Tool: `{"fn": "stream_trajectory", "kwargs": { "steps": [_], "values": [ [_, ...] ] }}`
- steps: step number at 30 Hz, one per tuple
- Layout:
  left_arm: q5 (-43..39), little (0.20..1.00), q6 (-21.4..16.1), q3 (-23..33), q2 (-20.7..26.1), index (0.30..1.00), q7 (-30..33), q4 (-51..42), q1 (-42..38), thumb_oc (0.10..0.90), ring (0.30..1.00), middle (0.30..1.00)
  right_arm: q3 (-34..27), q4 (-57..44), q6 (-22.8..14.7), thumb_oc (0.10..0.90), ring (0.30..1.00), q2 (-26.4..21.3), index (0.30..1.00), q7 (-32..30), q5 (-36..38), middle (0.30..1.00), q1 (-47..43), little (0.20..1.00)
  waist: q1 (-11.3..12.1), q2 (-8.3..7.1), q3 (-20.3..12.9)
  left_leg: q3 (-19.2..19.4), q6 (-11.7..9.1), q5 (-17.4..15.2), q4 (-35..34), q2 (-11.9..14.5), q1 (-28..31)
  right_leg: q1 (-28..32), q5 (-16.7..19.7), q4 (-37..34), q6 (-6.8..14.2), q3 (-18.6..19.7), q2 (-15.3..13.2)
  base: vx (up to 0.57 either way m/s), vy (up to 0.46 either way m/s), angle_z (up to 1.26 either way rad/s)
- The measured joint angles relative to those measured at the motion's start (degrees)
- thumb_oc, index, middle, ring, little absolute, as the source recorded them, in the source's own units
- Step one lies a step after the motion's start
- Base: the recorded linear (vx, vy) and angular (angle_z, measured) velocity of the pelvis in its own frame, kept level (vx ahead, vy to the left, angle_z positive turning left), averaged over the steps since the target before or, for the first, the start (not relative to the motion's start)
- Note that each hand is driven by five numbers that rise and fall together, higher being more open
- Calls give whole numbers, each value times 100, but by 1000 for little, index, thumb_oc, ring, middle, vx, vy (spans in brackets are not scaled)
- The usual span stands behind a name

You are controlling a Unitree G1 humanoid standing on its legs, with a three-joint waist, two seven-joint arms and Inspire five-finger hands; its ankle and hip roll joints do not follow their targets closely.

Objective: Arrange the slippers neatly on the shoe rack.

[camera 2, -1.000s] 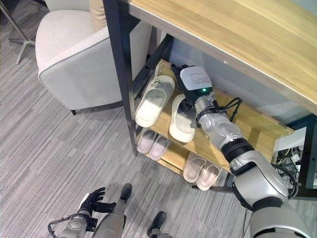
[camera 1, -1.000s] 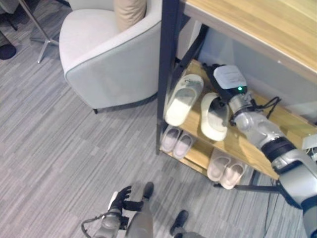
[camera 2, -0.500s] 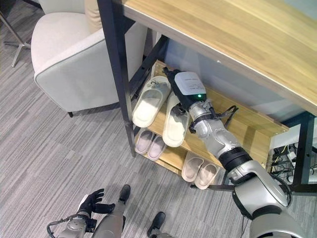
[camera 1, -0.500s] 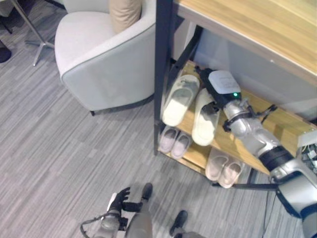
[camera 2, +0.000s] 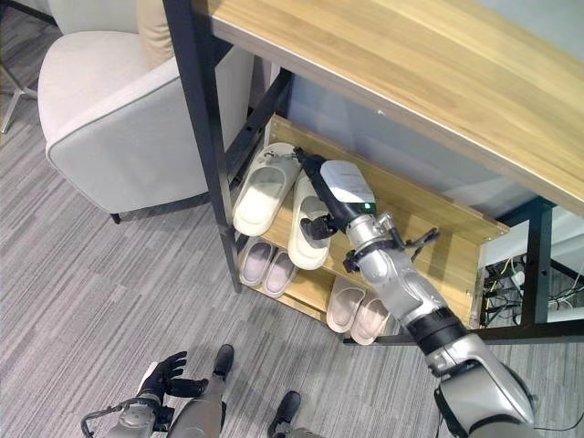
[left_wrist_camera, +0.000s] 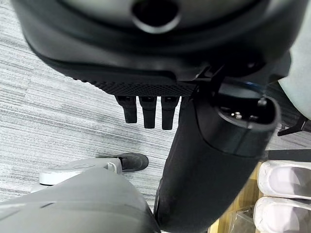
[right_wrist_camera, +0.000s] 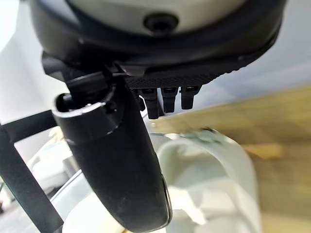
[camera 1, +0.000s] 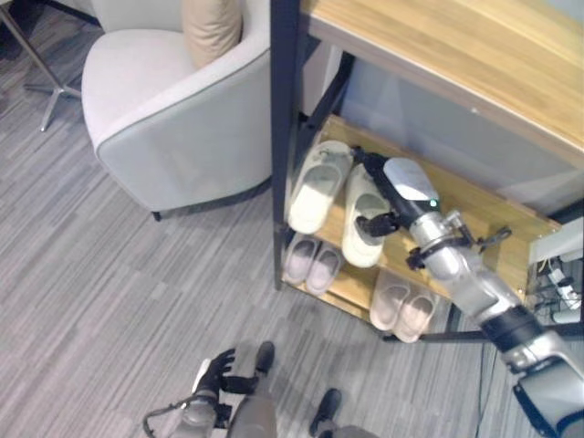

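Two large cream slippers lie side by side on the middle shelf (camera 1: 474,214) of the shoe rack, the left slipper (camera 1: 318,185) by the black post and the right slipper (camera 1: 361,228) beside it. My right hand (camera 1: 394,187) reaches in over the right slipper (right_wrist_camera: 214,184). Its fingers (right_wrist_camera: 167,99) are straight and its thumb (camera 1: 375,222) is over the slipper's footbed. My left hand (camera 1: 215,372) hangs low near the floor, with relaxed fingers (left_wrist_camera: 148,109) and nothing in it.
Two pairs of small pale slippers (camera 1: 310,265) (camera 1: 401,308) sit on the bottom shelf. A grey armchair (camera 1: 173,119) with a tan cushion (camera 1: 210,27) stands left of the rack's black post (camera 1: 283,137). A wooden top (camera 1: 456,55) overhangs the shelves. Cables (camera 1: 557,292) lie at the right.
The camera has shifted. My right hand has drawn back along the right slipper, thumb now over its footbed, and that slipper lies closer to the left one.
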Motion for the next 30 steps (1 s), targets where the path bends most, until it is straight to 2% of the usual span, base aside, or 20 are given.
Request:
{"fn": "stream_trajectory", "kwargs": {
  "steps": [3, 5, 10, 21, 30],
  "values": [
    [4, 900, 31, 60, -10, 900, 0, -11, 42, 800, 900, 900, -694, -222, 4, 800, 900, 551, 900, -48, 498, 900, 640, 900, -35, -8, -5, 78, 12, -23, 0, -3, 59, 21, 5, 0, 2, 89, -17, 1, -4, -12],
    [12, 900, 45, 99, 3, 900, -1, -5, 71, 800, 900, 900, -750, -239, -3, 800, 900, 685, 900, -57, 869, 900, 825, 900, -143, -9, -6, 84, 14, -25, 0, -5, 58, 19, 14, 0, 8, 94, -21, 1, 0, -2],
    [57, 900, 48, 101, 4, 900, 1, -9, 69, 800, 900, 900, -1157, -232, -14, 800, 900, 1125, 900, -141, 1764, 900, 1282, 900, -152, -12, -11, 109, 22, -29, 0, -4, 69, 15, 14, 0, 8, 113, -25, 0, -1, -1],
    [66, 900, 123, 95, -24, 900, 17, -8, 77, 800, 900, 900, -1143, -213, -26, 800, 900, 1609, 900, -168, 3457, 900, 1486, 900, -129, 34, -46, 122, 15, -38, 0, -10, 84, 30, 14, 0, 9, 120, -31, 0, 0, 0],
    [66, 900, 161, 72, -83, 900, 129, 16, 109, 800, 900, 900, -1074, -148, -26, 800, 900, 1750, 900, -179, 3819, 900, 1490, 900, -124, 100, -194, 108, 12, -43, 0, -12, 65, 19, 13, 0, 9, 109, -32, 0, 0, 0]
  ]
}}
